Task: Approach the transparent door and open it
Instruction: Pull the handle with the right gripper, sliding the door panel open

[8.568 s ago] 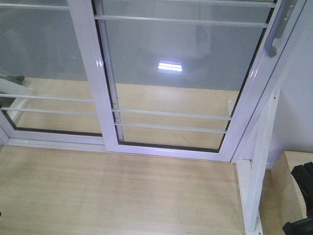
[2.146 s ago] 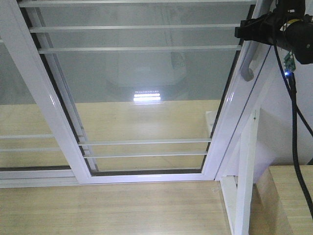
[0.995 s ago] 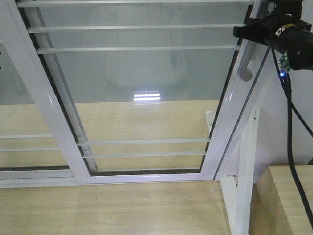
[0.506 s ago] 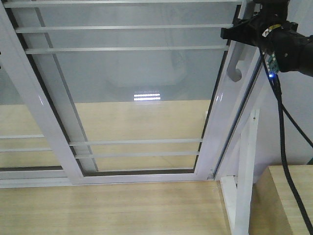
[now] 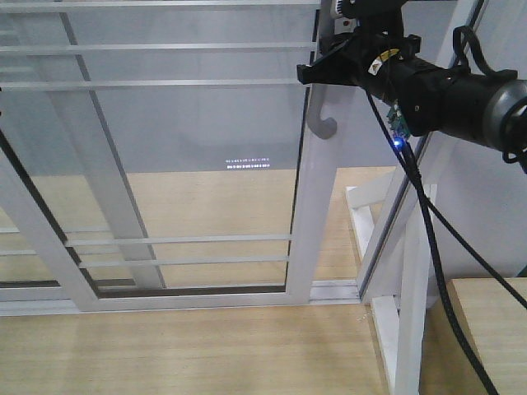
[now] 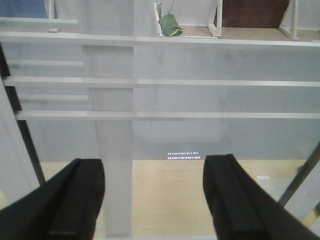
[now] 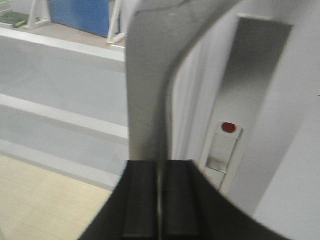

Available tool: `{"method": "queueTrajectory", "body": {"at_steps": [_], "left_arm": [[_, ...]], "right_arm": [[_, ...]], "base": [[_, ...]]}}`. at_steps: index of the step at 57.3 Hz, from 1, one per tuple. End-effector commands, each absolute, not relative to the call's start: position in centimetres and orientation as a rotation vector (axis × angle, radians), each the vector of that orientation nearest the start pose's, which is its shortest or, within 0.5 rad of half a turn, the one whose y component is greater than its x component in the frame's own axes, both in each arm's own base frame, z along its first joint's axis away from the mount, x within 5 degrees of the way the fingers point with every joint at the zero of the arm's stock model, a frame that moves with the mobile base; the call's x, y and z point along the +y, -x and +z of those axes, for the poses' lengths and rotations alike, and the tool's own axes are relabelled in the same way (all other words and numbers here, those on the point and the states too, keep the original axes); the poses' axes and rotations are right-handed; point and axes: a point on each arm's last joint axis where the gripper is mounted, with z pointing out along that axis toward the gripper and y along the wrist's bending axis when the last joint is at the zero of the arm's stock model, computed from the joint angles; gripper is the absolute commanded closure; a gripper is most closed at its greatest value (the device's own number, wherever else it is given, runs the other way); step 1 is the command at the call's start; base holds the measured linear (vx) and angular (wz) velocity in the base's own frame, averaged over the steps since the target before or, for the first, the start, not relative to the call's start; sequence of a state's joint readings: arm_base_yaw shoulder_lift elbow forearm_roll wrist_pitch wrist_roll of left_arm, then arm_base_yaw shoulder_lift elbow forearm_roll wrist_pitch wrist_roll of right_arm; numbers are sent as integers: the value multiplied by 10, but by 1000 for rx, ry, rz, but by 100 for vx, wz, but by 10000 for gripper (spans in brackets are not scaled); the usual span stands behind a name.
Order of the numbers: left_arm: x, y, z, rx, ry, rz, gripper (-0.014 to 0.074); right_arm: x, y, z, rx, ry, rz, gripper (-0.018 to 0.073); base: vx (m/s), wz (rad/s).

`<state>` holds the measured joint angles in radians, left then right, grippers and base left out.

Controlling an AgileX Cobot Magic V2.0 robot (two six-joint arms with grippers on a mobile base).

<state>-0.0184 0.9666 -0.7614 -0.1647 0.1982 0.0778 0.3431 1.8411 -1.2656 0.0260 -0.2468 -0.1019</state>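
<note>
The door (image 5: 300, 222) stretches left of the right hand (image 5: 325, 70), and a gap shows to that hand's right. I judge the pull should go leftward, across the upright long axis of the handle (image 5: 323, 123). The right hand is clenched on the handle, which hangs on below it. The left hand (image 6: 152, 200), released, faces the glass and grasps nothing.

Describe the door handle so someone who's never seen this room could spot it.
Find the glass sliding door in its white frame. On its right upright hangs a grey curved handle, clamped by the black right gripper; no other upright has one.
</note>
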Motion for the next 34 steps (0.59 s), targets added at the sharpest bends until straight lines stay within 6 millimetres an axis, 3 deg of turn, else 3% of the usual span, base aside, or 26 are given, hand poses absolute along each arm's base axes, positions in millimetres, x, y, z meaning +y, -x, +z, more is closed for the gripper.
{"method": "queueTrajectory", "body": {"at_steps": [1,11,19,28,34], "left_arm": [[-6,-209,363,1762,56,-109,55],[-6,-209,363,1760,55,-108,55],[-6,-209,363,1760,19,-78,55],[-6,-209,363,1758,-62,-11,55],[-6,-211,362,1763,-87,10,55]], "right_arm": [[148,-400,305,1625,379,189,557],[145,-392,312,1694,395,183,557],[139,-375,332,1739,449,148,557],[128,-346,361,1707,487,109,557],[117,-314,361,1653,476,119,557]], "base": [[0,0],[0,0],[0,0],[0,0],[0,0]]}}
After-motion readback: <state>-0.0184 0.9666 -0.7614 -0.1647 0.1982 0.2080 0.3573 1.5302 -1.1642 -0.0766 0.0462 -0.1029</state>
